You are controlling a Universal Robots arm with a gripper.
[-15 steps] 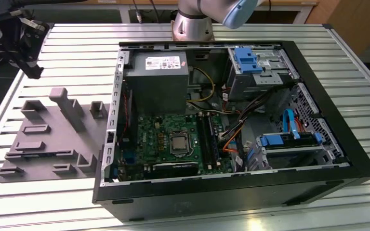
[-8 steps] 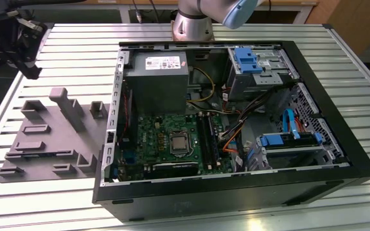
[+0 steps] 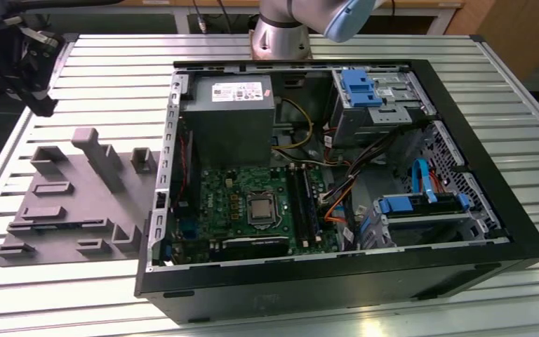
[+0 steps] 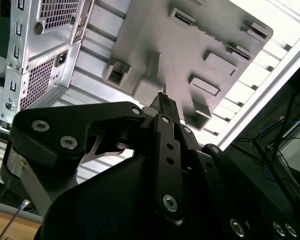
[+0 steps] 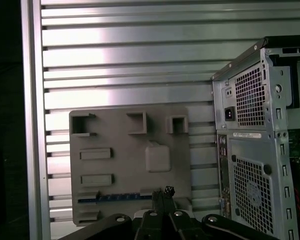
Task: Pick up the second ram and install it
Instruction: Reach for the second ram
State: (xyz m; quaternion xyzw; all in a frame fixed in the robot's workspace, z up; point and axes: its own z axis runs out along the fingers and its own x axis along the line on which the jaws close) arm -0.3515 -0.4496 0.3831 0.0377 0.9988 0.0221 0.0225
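1. In the exterior view we see the open computer case [image 3: 325,288] on the slatted bench [image 3: 110,77], with its green motherboard [image 3: 227,186] facing up. The grey holder [image 3: 68,210] lies just beside the case, at nine o'clock from it. The gripper [image 3: 43,105] hangs at about eleven o'clock from the holder, well apart from the case.
2. In the first wrist view the second ram [image 5: 117,198] stands on edge in a long slot of the holder, along the holder edge nearest the gripper. Its long axis runs parallel to the bench slats, and its top edge lies bare. The gripper's tips are pressed together, holding nothing, well above the height of the stick. The rear panel [image 5: 250,150] of the case stands apart from the ram.
3. In the second wrist view we see the gripper narrow and empty above the holder, with the rear panel off to one side.
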